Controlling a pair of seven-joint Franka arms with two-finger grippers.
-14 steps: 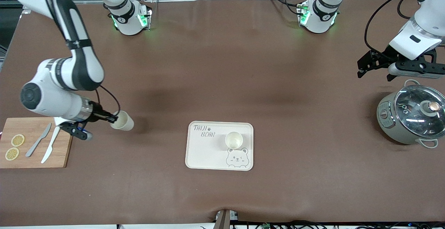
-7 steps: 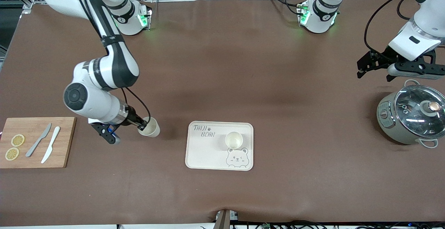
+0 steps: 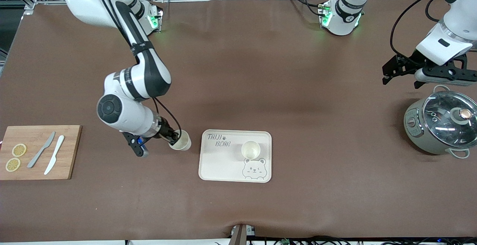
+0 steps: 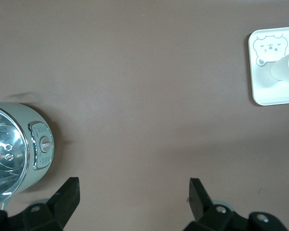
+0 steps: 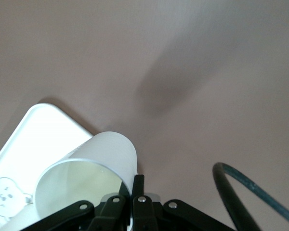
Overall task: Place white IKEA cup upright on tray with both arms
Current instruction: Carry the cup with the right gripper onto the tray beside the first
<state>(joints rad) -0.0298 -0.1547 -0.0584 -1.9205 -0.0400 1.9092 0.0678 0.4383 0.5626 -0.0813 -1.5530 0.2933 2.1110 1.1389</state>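
Brown matte covering lies over the whole table (image 3: 238, 88). The glossy white right arm (image 3: 130, 77) comes down from its base and bends at the elbow, so that its forearm points low toward the flat cream rectangular tray with a bear face (image 3: 220, 163). The right gripper (image 3: 174, 137) has its fingers pinched together on the rim of a white plastic cup (image 3: 180, 143), which hangs tilted over the bare table just beside the tray edge at the right arm's end. In the right wrist view this cup (image 5: 94, 175) shows its open mouth, with the tray (image 5: 33, 130) just under it.

The glossy white left arm (image 3: 452, 18) waits high at its own end of the table, and the left gripper (image 3: 400, 73) hangs over the table with its fingers (image 4: 67, 197) wide apart, next to a grey-green cooking pot with a glass lid (image 3: 439, 126).

A second white cup (image 3: 250, 149) stands upright on the tray, just above the bear drawing. A wooden cutting board (image 3: 37, 152) lies at the right arm's end.
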